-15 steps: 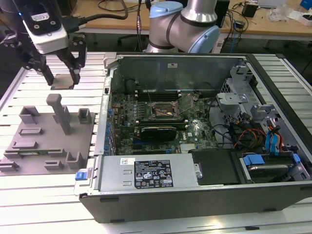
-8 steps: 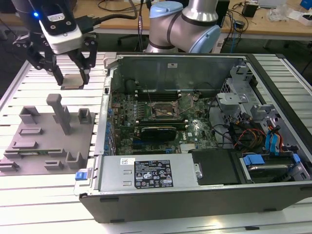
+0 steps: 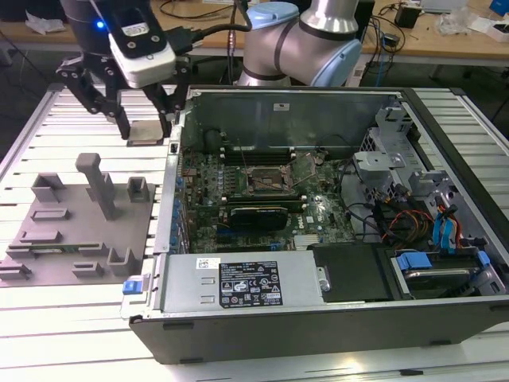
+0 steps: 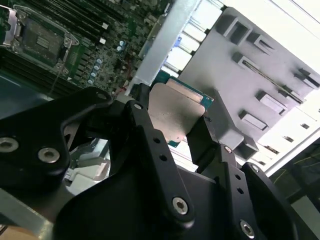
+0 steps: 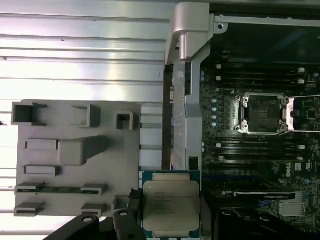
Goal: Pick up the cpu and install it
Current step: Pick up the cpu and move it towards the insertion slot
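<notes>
Nearest the lens in the second wrist view, the black bolted fingers (image 4: 147,130) of the arm's gripper (image 4: 172,117) are clamped on two opposite edges of the cpu (image 4: 175,105), a small flat square chip with a silvery-white metal lid on a thin green board. In the exterior view the chip hangs between the fingertips, clear of the slatted aluminium tabletop (image 3: 79,326). It sits just outside the side wall of the open dark-grey computer case (image 3: 302,330). The grey plastic fixture plate with raised blocks (image 3: 79,231) lies at about seven o'clock from it. The governing relation, judged from the exterior view, is that the dark square socket frame with metal levers (image 3: 266,177) lies between three and four o'clock from the held chip. The socket is well apart from the chip, inside the case, on the green motherboard (image 3: 318,215). Its load plate stands raised and its recess appears uncovered. The chip lies level, lid facing up toward the wrist. The fingers close along a nine-to-three line in the exterior view, leaving the chip's other two edges free. In the first wrist view its sides run parallel to those of the socket. Its outline is so nearly square that no long axis can be told.
</notes>
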### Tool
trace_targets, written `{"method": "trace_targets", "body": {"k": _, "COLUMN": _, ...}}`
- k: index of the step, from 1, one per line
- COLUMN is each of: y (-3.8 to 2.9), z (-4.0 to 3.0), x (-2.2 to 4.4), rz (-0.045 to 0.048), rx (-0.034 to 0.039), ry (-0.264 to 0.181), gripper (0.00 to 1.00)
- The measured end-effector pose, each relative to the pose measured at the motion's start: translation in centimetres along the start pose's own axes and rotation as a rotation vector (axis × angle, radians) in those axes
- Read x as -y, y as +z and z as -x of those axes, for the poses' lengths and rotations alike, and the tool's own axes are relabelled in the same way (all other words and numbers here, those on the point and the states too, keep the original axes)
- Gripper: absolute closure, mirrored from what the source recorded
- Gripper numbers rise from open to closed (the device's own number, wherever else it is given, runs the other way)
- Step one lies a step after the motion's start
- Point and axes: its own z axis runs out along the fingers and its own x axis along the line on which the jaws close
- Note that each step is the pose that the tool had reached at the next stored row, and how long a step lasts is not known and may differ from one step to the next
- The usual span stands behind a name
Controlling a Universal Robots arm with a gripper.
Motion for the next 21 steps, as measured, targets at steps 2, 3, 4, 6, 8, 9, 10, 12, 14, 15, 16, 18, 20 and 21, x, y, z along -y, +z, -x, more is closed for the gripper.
{"method": "trace_targets", "body": {"k": 2, "y": 0.03, "z": 0.81, "x": 0.02, "rz": 0.0000, "rx": 0.0000, "ry": 0.000, "gripper": 0.45}}
{"method": "trace_targets", "body": {"k": 3, "y": 0.03, "z": 1.13, "x": 0.02, "rz": -0.0001, "rx": -0.0001, "ry": 0.000, "gripper": 0.45}}
{"method": "trace_targets", "body": {"k": 4, "y": 0.05, "z": 1.65, "x": 0.03, "rz": -0.0001, "rx": 0.0000, "ry": 0.000, "gripper": 0.45}}
{"method": "trace_targets", "body": {"k": 6, "y": 0.08, "z": 2.32, "x": 0.05, "rz": 0.0000, "rx": 0.0001, "ry": 0.000, "gripper": 0.45}}
{"method": "trace_targets", "body": {"k": 8, "y": 0.12, "z": 3.45, "x": 0.06, "rz": 0.0000, "rx": 0.0000, "ry": 0.000, "gripper": 0.45}}
{"method": "trace_targets", "body": {"k": 9, "y": 0.13, "z": 3.71, "x": 0.07, "rz": 0.0001, "rx": 0.0000, "ry": 0.000, "gripper": 0.45}}
{"method": "trace_targets", "body": {"k": 10, "y": 0.14, "z": 4.03, "x": 0.08, "rz": 0.0000, "rx": 0.0000, "ry": 0.000, "gripper": 0.45}}
{"method": "trace_targets", "body": {"k": 12, "y": 0.16, "z": 4.97, "x": 0.10, "rz": -0.0001, "rx": 0.0000, "ry": 0.000, "gripper": 0.45}}
{"method": "trace_targets", "body": {"k": 14, "y": 0.20, "z": 5.95, "x": 0.12, "rz": 0.0000, "rx": 0.0000, "ry": 0.000, "gripper": 0.45}}
{"method": "trace_targets", "body": {"k": 15, "y": 0.23, "z": 6.73, "x": 0.13, "rz": 0.0000, "rx": 0.0000, "ry": 0.000, "gripper": 0.45}}
{"method": "trace_targets", "body": {"k": 16, "y": 0.24, "z": 7.20, "x": 0.14, "rz": 0.0000, "rx": 0.0000, "ry": 0.000, "gripper": 0.45}}
{"method": "trace_targets", "body": {"k": 18, "y": 0.27, "z": 7.94, "x": 0.15, "rz": -0.0001, "rx": 0.0000, "ry": 0.000, "gripper": 0.45}}
{"method": "trace_targets", "body": {"k": 20, "y": 0.29, "z": 8.72, "x": 0.17, "rz": 0.0000, "rx": -0.0001, "ry": 0.000, "gripper": 0.45}}
{"method": "trace_targets", "body": {"k": 21, "y": 0.31, "z": 9.12, "x": 0.18, "rz": 0.0000, "rx": 0.0000, "ry": 0.000, "gripper": 0.45}}
